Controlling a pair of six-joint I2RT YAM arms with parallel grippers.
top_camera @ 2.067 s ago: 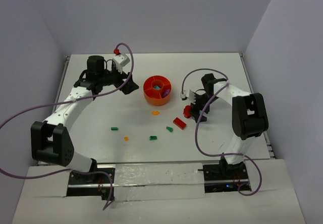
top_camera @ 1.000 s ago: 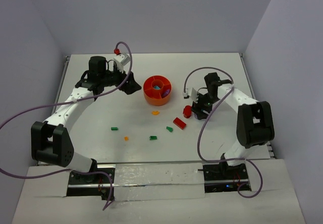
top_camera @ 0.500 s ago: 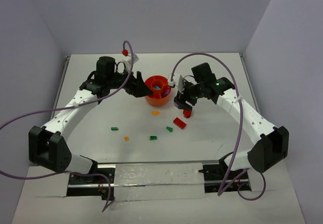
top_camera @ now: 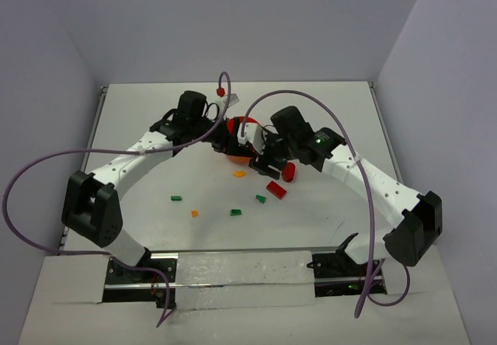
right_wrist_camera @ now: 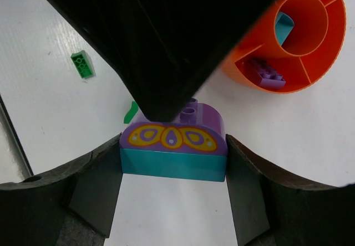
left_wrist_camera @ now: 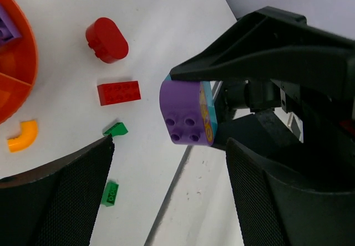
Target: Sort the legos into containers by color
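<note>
My right gripper (right_wrist_camera: 173,152) is shut on a teal block with a purple rounded top and a yellow pattern (right_wrist_camera: 173,146), held above the table near the orange divided bowl (right_wrist_camera: 310,63). The block also shows in the left wrist view (left_wrist_camera: 186,116), just beyond my open, empty left gripper (left_wrist_camera: 169,149). In the top view both grippers, left (top_camera: 229,139) and right (top_camera: 260,161), meet over the bowl (top_camera: 247,157), hiding most of it. A purple brick (right_wrist_camera: 263,74) and a teal piece (right_wrist_camera: 284,27) lie in the bowl.
On the table lie a red round piece (top_camera: 289,172), a red brick (top_camera: 275,189), a curved orange piece (top_camera: 239,174), a small orange piece (top_camera: 194,213) and green bricks (top_camera: 261,199), (top_camera: 235,212), (top_camera: 176,199). Walls enclose the table.
Both arms have swung inward to the bowl. The right gripper moved left from beside the red round piece; the left gripper moved right, and the two now meet.
</note>
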